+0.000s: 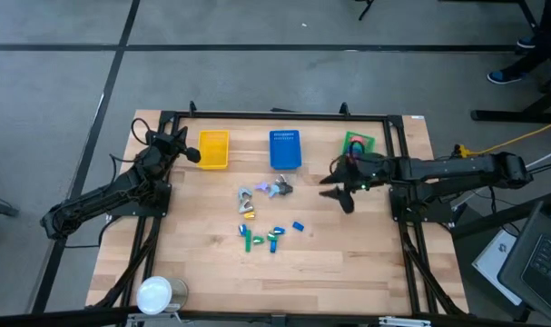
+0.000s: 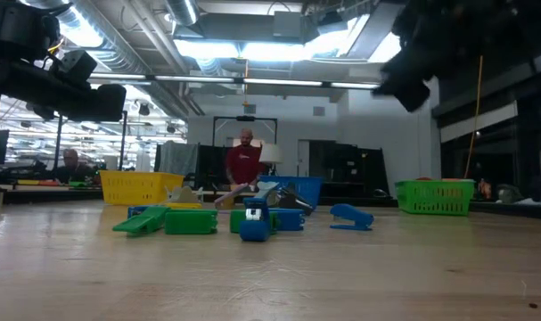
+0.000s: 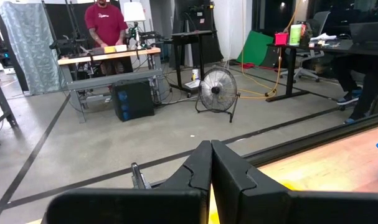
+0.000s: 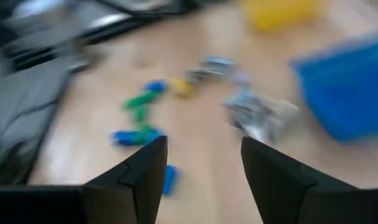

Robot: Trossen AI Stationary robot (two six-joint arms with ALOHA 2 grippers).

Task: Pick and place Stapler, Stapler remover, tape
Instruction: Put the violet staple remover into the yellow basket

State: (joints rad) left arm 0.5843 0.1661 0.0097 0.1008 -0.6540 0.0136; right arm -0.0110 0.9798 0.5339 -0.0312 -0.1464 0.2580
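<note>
Small green and blue staplers point(image 1: 264, 239) lie in a loose group mid-table, and one blue stapler point(image 1: 298, 227) lies apart to their right. Grey metal staple removers point(image 1: 261, 192) lie just beyond them. No round tape rolls can be made out. My right gripper point(image 1: 337, 193) hangs open above the table, right of the pile. Its wrist view shows the fingers apart point(image 4: 204, 146) with the removers point(image 4: 257, 115) and staplers point(image 4: 137, 118) ahead. My left gripper point(image 1: 191, 154) waits shut point(image 3: 211, 149) beside the yellow basket.
Three baskets stand along the far edge: yellow point(image 1: 213, 150), blue point(image 1: 285, 150) and green point(image 1: 358, 143). A white roll point(image 1: 155, 292) sits near the near-left corner. Bare wood lies in front of the pile and to its left. A person stands in the room beyond point(image 2: 243, 160).
</note>
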